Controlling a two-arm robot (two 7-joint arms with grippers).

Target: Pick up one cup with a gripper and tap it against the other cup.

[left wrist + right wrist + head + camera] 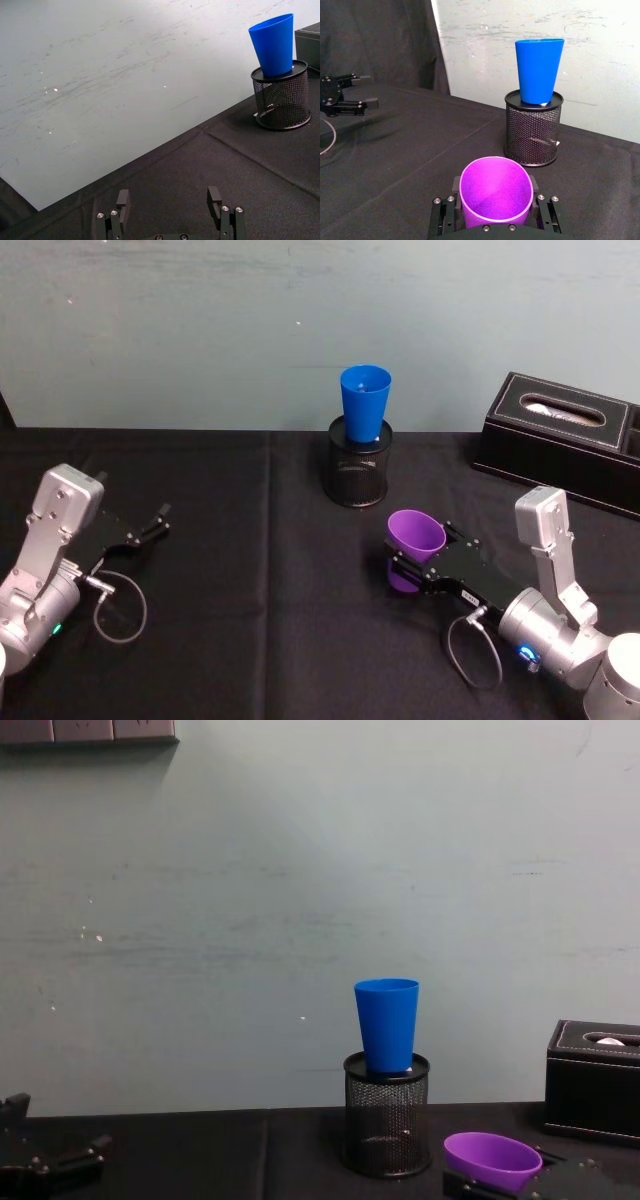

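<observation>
Purple cup (415, 535), short and wide, is sitting between the two flat black fingers of the right end effector (420, 546), low over the right front of the black-clothed desk (250, 590). The fingers are pressing against opposite sides of the cup, closed on it, and the cup is tilting with its open mouth leaning up and toward the robot's right (whether its base is touching the cloth cannot be told). The blue cup (364, 400), taller and narrower, is standing upright with its base resting on the closed top of an upturned black wire-mesh pen holder (359, 472) near the back middle of the desk, well apart from the purple cup. A black tissue box (565, 435) is sitting at the far right. The left end effector (168, 199) is resting low at the left side of the desk, its fingers spread wide and holding nothing.
</observation>
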